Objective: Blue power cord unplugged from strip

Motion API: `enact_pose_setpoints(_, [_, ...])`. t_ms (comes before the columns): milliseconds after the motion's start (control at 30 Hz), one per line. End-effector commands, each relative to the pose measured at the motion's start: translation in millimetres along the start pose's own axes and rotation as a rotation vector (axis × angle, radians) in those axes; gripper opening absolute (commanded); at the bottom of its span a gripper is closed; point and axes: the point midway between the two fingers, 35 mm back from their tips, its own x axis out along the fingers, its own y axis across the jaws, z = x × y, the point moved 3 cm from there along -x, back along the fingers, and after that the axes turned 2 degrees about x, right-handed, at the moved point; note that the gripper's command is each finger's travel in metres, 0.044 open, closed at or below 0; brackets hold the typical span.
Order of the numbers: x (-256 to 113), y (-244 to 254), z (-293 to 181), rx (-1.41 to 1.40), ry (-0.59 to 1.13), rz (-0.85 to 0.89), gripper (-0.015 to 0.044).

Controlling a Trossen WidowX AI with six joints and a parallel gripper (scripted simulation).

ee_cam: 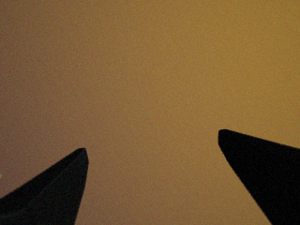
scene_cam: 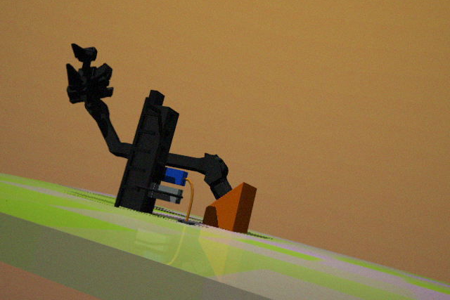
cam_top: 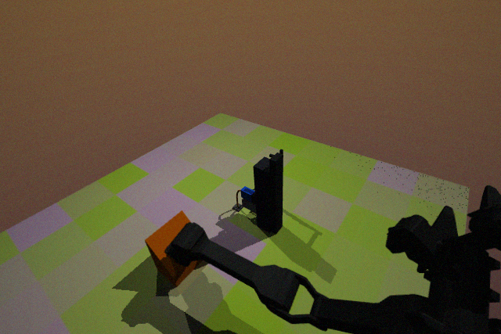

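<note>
A tall black upright block (cam_top: 268,196) (scene_cam: 140,166), seemingly the power strip, stands on the tiled top. The blue plug (cam_top: 246,192) (scene_cam: 176,175) is against its side at low height; how deeply it is seated is hidden. Its orange cord (cam_top: 237,196) (scene_cam: 192,194) curves down to a small dark foot (cam_top: 237,207) (scene_cam: 187,222). My gripper (cam_top: 468,197) (scene_cam: 70,55) (ee_cam: 154,145) is open and empty, raised well away from plug, cord and block. The wrist view shows only plain background between its fingers.
A grey box (scene_cam: 167,193) with a dark rod across it sits just below the plug. An orange block (cam_top: 163,237) (scene_cam: 241,206) stands at the arm's shoulder end. In the exterior view an arm link passes behind the black block. The tiled top (cam_top: 133,217) ends behind the block.
</note>
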Motion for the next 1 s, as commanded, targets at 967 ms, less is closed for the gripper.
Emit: enact_pose_setpoints(967, [76.2,-66.0,309.5,-2.591,-0.248,-0.014,0.0160])
